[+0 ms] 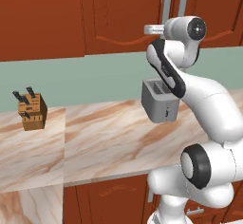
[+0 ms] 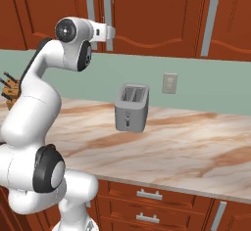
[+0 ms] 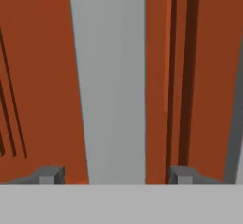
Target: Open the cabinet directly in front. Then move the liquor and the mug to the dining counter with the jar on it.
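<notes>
Arm folded up high, wrist level, gripper spread wide and straddling a grey bar handle of the cabinet — fingers clear of the bar on both sides, nothing clamped. Cabinet doors shut above the marble counter — toaster slots look empty, knife block holds knives.

The arm stood raised, its upper links bent forward and the wrist held level. The tool pointed straight ahead, its two dark fingertips set apart, jaws standing wide.
</notes>
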Motion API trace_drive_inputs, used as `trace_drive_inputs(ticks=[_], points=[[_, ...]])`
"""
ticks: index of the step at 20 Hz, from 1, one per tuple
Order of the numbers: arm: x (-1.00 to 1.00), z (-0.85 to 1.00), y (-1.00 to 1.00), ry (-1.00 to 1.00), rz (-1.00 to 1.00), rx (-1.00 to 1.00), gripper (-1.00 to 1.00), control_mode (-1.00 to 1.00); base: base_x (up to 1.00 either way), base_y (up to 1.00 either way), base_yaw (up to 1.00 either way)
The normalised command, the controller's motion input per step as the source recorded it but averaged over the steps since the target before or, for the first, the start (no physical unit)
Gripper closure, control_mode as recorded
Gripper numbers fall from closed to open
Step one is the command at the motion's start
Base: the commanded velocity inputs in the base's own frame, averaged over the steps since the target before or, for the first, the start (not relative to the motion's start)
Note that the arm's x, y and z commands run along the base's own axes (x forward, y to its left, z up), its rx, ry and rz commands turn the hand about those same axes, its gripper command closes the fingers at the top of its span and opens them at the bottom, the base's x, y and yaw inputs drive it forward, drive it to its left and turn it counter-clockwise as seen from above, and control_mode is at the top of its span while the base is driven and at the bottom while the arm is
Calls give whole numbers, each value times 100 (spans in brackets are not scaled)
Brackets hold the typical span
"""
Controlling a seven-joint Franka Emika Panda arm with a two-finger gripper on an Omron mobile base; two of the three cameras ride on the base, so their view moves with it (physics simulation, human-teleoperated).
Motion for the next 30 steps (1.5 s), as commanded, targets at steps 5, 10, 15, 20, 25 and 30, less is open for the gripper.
trace_drive_inputs(ticks=[5,10,15,20,25,30], points=[[7,0,0,0,0,0,100,-100,0,0,0],[0,0,0,0,0,0,100,-100,0,0,0],[-16,0,2,-1,0,0,100,-100,0,0,0],[-59,17,35,0,0,0,100,-100,0,0,0],[-64,29,64,-1,-3,0,100,-100,0,0,0],[-74,27,71,-4,-6,0,100,-100,0,0,0]])
